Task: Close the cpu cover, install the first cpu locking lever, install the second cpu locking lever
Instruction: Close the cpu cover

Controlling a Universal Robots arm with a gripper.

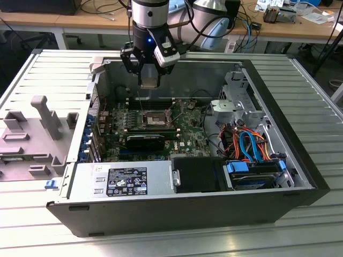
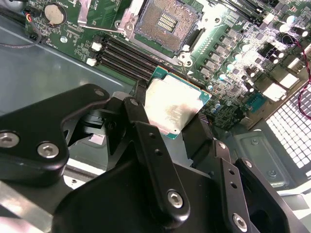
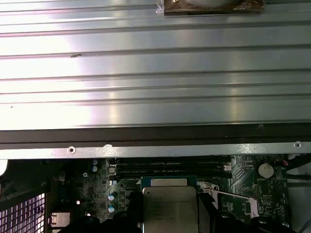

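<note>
My gripper [image 1: 149, 80] hangs above the back of the open computer case, shut on a square silvery processor chip [image 2: 172, 104] with a green rim, also seen in the first wrist view [image 3: 169, 208]. Black fingers [image 2: 146, 141] press on the chip's two sides. Below it, on the green motherboard [image 1: 185, 134], lies the bare processor socket [image 2: 167, 24] with its contacts exposed. The cpu cover [image 2: 127, 22], a silvery metal frame, stands at the socket's edge. A thin wire locking lever [image 2: 104, 30] sticks out beside it. In the exterior view the socket [image 1: 155, 119] is below and ahead of the gripper.
A grey power-supply box [image 1: 123, 179] and a drive bay with blue and orange cables [image 1: 249, 147] fill the case's near side. A black oblong block [image 1: 144, 142] lies on the board. Memory slots [image 2: 126, 58] run beside the socket. A grey fixture [image 1: 45, 118] sits outside on the ribbed table.
</note>
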